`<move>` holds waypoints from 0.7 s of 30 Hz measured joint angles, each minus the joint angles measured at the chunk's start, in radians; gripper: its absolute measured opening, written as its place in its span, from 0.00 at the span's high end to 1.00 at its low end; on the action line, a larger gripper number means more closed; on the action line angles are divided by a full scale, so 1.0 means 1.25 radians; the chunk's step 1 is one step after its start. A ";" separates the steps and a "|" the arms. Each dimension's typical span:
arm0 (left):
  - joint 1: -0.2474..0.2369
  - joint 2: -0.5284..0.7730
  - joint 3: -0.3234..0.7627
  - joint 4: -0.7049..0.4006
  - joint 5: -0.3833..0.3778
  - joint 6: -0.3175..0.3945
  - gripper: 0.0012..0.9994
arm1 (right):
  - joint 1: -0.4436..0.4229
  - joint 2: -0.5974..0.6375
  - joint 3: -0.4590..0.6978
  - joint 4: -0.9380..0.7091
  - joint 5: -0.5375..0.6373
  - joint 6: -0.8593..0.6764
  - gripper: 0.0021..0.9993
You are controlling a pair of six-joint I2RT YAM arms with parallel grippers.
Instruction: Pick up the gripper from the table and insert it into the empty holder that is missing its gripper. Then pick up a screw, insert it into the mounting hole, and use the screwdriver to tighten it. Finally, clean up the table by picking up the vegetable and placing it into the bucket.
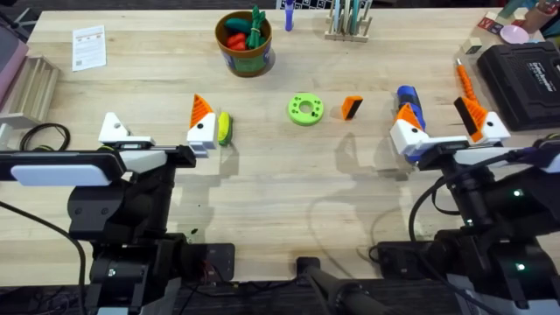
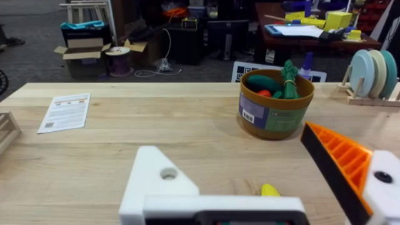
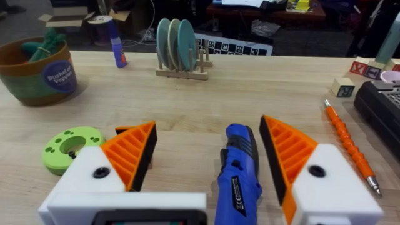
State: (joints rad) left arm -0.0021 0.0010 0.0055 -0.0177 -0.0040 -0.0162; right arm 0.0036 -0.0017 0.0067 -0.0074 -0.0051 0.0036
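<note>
The small orange gripper [image 1: 352,107] with a black side lies loose at mid-table. My left gripper [image 1: 156,119] [image 2: 244,169] is open; one finger is the bare white holder [image 1: 114,129] [image 2: 164,181], the other carries a ribbed orange tip [image 1: 202,112] [image 2: 340,164]. The yellow vegetable [image 1: 225,128] [image 2: 270,189] lies beside that tipped finger. My right gripper [image 1: 437,114] [image 3: 203,134] is open over the blue screwdriver [image 1: 409,101] [image 3: 237,169], which lies between its orange pads [image 3: 128,153]. The bucket [image 1: 244,42] [image 2: 275,109] [image 3: 39,74] stands at the back, holding red and green toy vegetables.
A flat green disc [image 1: 305,108] [image 3: 69,147] with holes lies left of the loose gripper. A slim orange pen-like tool [image 1: 464,79] [image 3: 350,147] and a black case [image 1: 525,74] are at the right. A plate rack [image 3: 181,53] stands at the back, a paper card [image 1: 89,45] at the far left.
</note>
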 joint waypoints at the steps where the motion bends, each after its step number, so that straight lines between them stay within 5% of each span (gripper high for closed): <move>1: 0.000 0.000 0.000 0.000 0.000 0.000 0.01 | 0.000 0.000 0.000 0.000 0.000 0.000 0.01; 17: 0.000 0.000 0.001 0.043 0.000 0.000 0.01 | 0.000 0.000 0.003 0.014 -0.001 0.000 0.01; 21: 0.000 0.000 0.039 -0.026 0.000 0.000 0.01 | 0.000 0.000 0.055 0.009 -0.003 0.000 0.01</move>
State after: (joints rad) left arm -0.0021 0.0010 0.0537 -0.0505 -0.0041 -0.0160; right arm 0.0036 -0.0017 0.0751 0.0043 -0.0090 0.0039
